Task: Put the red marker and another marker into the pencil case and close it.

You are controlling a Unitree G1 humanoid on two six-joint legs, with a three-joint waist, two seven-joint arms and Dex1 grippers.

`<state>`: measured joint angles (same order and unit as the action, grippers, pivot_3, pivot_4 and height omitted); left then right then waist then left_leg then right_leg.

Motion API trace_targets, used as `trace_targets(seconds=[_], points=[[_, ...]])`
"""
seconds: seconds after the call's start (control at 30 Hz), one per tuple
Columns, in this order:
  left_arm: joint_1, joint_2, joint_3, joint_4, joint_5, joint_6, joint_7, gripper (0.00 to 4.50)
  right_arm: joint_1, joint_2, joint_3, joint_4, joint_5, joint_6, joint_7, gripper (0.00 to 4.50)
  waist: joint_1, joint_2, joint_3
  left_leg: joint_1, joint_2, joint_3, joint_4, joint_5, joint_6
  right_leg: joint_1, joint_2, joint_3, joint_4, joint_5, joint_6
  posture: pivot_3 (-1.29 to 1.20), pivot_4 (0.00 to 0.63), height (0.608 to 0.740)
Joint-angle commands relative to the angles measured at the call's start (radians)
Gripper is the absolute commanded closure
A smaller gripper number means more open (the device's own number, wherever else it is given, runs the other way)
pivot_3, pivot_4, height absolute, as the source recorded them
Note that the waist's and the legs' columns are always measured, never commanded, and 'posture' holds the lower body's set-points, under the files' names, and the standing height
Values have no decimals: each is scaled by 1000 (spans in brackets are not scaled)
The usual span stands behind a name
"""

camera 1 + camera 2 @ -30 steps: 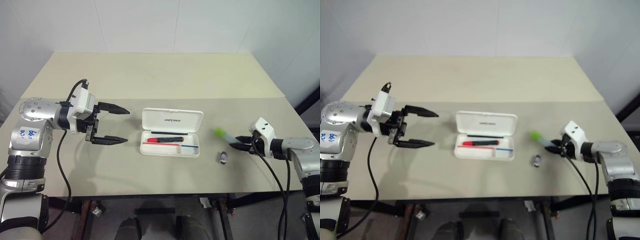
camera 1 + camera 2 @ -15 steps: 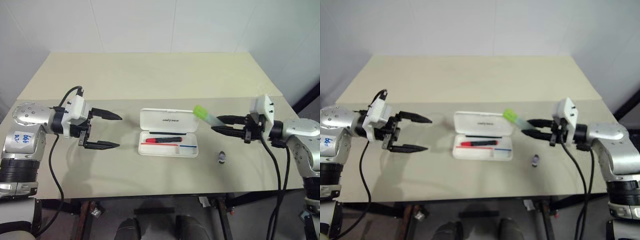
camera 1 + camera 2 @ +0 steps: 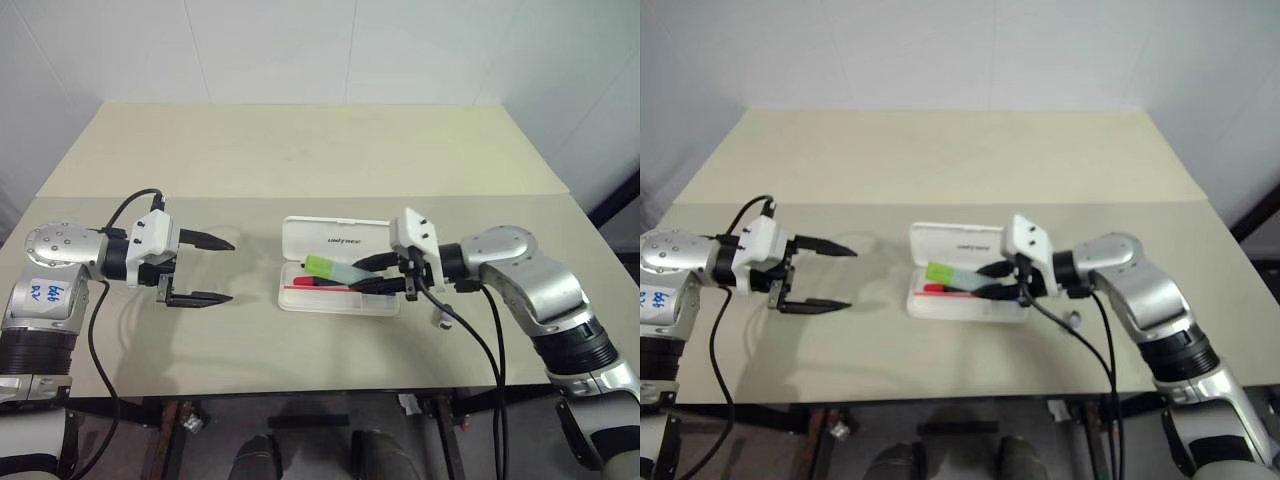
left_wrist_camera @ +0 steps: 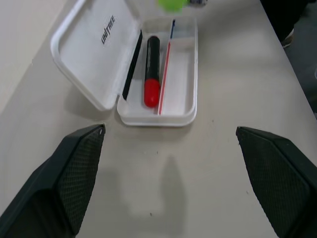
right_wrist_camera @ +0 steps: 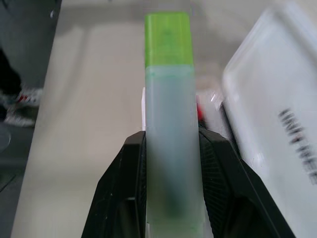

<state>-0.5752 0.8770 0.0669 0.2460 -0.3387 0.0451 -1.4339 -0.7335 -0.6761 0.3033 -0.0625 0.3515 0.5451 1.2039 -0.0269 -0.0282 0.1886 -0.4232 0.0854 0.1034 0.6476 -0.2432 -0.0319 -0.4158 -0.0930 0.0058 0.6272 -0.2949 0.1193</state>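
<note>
Green marker [image 3: 334,268] lengthwise over case [image 3: 343,240]

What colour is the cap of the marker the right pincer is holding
Light green, on a pale translucent body; the marker shows best in the right wrist view.

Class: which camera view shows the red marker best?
The left wrist view: the red marker lies fully visible in the open pencil case. In the eye views the green marker covers much of it; the right wrist view shows a red sliver.
</note>
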Motion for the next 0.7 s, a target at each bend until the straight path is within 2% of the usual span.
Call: trace_targets(seconds=[0.03,0.33,0.7], points=[[1,10,21,-46,-15,7,15,0,-67,29,26,59,-38,-36,39,3398,-1,0,0,0,0,0,0,0,0,0,0,0,0,0,0,0,150,740],[39,15,38,-103,-40,52,38,0,-112,152,118,238,-173,-168,59,3398,-3,0,0,0,0,0,-1,0,-1,-1,0,0,1,0,0,0,150,740],[69,28,51,-140,-50,79,53,0,-129,229,116,309,-222,-203,60,3398,-2,0,0,0,0,1,-1,0,-1,-1,0,0,1,0,0,0,150,740]])
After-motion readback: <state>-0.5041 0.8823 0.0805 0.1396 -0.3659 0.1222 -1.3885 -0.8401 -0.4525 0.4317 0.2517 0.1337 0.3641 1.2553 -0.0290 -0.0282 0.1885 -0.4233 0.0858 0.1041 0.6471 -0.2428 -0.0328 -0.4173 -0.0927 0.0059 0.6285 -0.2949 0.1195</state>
